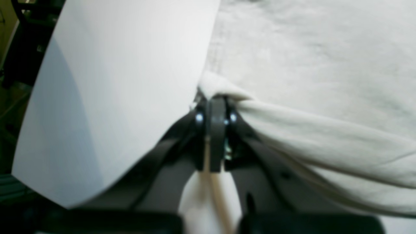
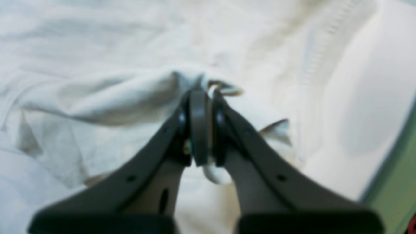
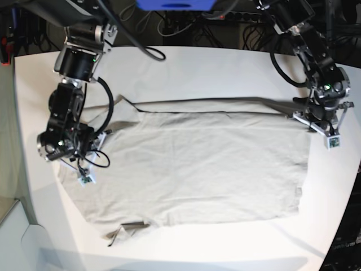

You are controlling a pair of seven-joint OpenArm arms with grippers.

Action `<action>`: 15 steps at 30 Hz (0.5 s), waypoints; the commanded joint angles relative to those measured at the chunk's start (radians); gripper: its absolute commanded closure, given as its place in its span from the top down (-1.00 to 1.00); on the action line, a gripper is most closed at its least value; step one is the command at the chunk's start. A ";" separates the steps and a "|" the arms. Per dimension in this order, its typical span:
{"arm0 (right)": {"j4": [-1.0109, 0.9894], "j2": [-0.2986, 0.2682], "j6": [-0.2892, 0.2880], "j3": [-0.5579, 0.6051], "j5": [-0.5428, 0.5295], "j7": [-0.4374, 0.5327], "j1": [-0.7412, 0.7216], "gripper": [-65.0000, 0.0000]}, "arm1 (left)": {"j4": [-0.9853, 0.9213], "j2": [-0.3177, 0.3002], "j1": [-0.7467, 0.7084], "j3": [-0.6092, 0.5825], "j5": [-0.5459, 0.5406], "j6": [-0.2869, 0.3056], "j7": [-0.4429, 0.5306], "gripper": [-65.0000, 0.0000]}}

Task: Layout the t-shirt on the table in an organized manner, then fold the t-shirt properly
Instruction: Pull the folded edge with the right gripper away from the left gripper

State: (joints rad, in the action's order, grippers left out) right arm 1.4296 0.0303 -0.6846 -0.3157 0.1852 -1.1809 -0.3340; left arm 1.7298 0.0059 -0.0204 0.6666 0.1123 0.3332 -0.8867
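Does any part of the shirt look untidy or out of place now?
Yes. On the beige-grey cotton t-shirt, a small flap at the near edge is folded over, showing its darker inner side. The rest lies mostly flat on the white table.

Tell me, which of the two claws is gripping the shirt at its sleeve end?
The right gripper, on the base view's left, beside a sleeve of the t-shirt; the left gripper pinches the sleeveless end.

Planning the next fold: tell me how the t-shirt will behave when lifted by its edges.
Likely floppy: the t-shirt bunches and sags where the left pincer pinches it. Probably light, since thin pinches at the right pincer hold it. It may drag rather than slide cleanly; it wrinkles on the table.
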 commanded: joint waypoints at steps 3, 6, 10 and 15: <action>-0.020 -0.007 -0.014 0.000 -0.006 0.012 -0.055 -0.63 | -0.018 -0.008 0.037 0.000 -0.003 -0.012 0.018 -0.99; -0.023 -0.007 -0.014 0.000 -0.006 0.014 -0.055 -0.47 | -0.049 -0.027 0.041 0.000 -0.009 -0.012 0.018 -0.99; -0.023 -0.007 -0.014 -0.003 -0.006 0.014 -0.057 -0.38 | -0.063 -0.031 0.072 -0.001 -0.003 -0.012 0.018 -0.99; -0.023 -0.008 -0.014 -0.004 -0.005 0.014 -0.057 -0.32 | -0.066 -0.036 0.084 0.000 -0.003 -0.012 0.013 -0.98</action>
State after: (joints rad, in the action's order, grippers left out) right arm 1.3911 0.0296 -0.6846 -0.3206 0.1860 -1.1778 -0.3653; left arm 1.6493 -0.0185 0.0563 0.6647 0.1024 0.3298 -0.8860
